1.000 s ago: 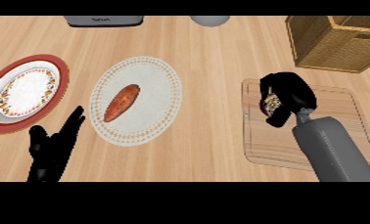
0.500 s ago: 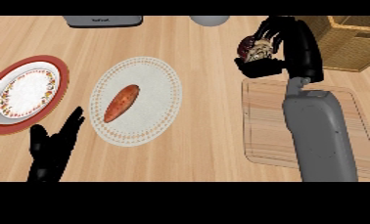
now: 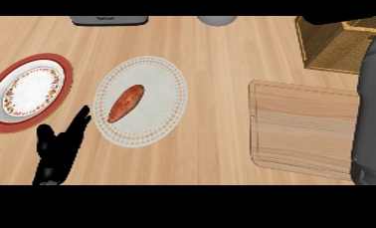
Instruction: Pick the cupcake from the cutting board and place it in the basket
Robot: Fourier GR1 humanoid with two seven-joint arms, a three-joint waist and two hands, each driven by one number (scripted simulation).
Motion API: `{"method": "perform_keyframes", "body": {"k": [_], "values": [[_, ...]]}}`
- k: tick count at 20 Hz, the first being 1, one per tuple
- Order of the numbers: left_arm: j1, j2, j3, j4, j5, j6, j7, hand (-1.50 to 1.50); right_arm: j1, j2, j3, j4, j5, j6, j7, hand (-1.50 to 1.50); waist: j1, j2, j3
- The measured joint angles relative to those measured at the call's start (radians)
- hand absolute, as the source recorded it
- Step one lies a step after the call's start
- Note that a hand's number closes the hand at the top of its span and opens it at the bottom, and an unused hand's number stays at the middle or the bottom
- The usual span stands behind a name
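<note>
— What's over on the far left?

— A red-rimmed plate (image 3: 29,95) with a patterned smaller plate on it, partly cut by the edge. Just below it the left hand (image 3: 58,150) rests at the lower edge, fingers straight and relaxed, pointing up, holding nothing.

— And next to that?

— A white placemat (image 3: 158,107) with a dotted rim. A sweet potato (image 3: 126,103) lies tilted in its middle. Up at the far edge of the counter (image 3: 220,53) there's a dark appliance (image 3: 109,20), and a grey round thing (image 3: 217,20) to its right, both only partly showing.

— The board?

— The board (image 3: 301,122) sits right of the white placemat, well apart from it. Nothing lies on the part I can see; its right side is covered by the grey right forearm (image 3: 365,117), which runs up along the right edge.

— So where's the cupcake?

— I can't see it anywhere. The forearm reaches up to the basket (image 3: 334,43) in the upper right corner. Only a dark bit shows at the basket's top edge, so I cannot tell whether the right hand is clenched or released.
</note>
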Motion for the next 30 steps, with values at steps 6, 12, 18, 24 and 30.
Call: {"method": "perform_keyframes", "body": {"k": [6,12,18,24,30], "values": [[0.003,0.005,0.011,-0.007,0.004,-0.021,-0.002,0.0,-0.103,-0.138,-0.108,0.12,-0.049,0.04,0.002,1.5,0.011,0.004,0.0],[-0.009,-0.011,0.002,-0.008,-0.017,-0.014,0.009,0.0,-0.151,-0.236,-0.146,0.296,-0.051,0.033,-0.066,1.5,0.02,0.008,0.0],[-0.021,-0.013,0.009,0.002,-0.016,-0.029,0.015,0.0,-0.173,-0.305,-0.174,0.504,-0.055,-0.015,-0.209,1.5,0.028,0.012,0.0],[-0.033,-0.029,0.007,0.001,-0.03,-0.02,0.025,0.0,-0.199,-0.328,-0.229,0.711,-0.085,-0.104,-0.334,1.5,0.036,0.015,0.0],[-0.032,-0.035,0.005,-0.007,-0.041,-0.019,0.035,0.0,-0.195,-0.341,-0.317,0.866,-0.162,-0.17,-0.452,1.5,0.038,0.016,0.001]]}}
